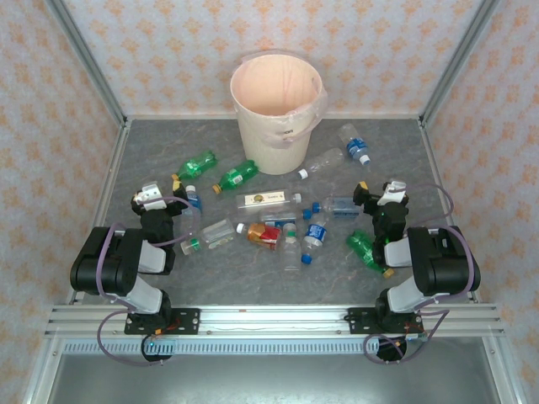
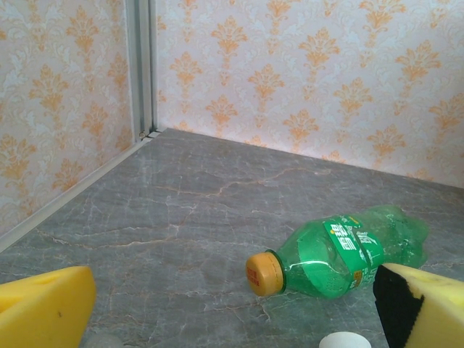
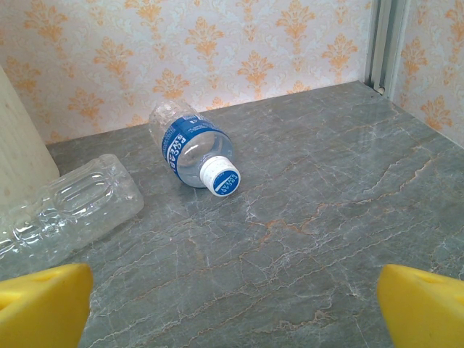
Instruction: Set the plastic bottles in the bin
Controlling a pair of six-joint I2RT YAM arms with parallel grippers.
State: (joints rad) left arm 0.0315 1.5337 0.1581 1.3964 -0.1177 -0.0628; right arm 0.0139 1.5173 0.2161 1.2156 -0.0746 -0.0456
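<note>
Yellow finger pads (image 2: 43,308) sit closest to each wrist lens, spread to the frame edges with nothing between them. Left gripper (image 1: 149,197) and right gripper (image 1: 381,193) are both wide apart and hold nothing. They sit low over the table (image 1: 152,143), one on either side of the scatter.

Bin (image 1: 274,139): upright, far centre, bag liner (image 1: 313,105) draped over the rim, nothing seen inside. All bottles (image 1: 268,199) lie on their sides on the table, none in the bin. Task looks unstarted.

Risks, my read:
- Bin is far taller than any bottle. A low carry clips the rim and shoves or tips it. The loose liner could snag a finger.
- Bottles are round and slick, so one pad landing first will roll them away. Thin walls may buckle and squirt out under a hard squeeze.
- Centre cluster (image 1: 282,227) is touching or overlapping. Picking one nudges its neighbours.
- Green bottle by right arm (image 1: 368,250) lies just beside that arm's base: awkward reach.
- Both arms going to the bin together could collide.

Counts from the top view:
- 1 bin, 2 arms (image 1: 118,265).
- Green bottles (image 1: 234,175): 3.
- Red-orange bottle (image 1: 263,236): 1.
- Clear bottles (image 1: 320,162): about 9 or 10, caps blue, white or green. Overlap in the cluster blocks an exact number.
- Total: roughly 13 or 14.
</note>
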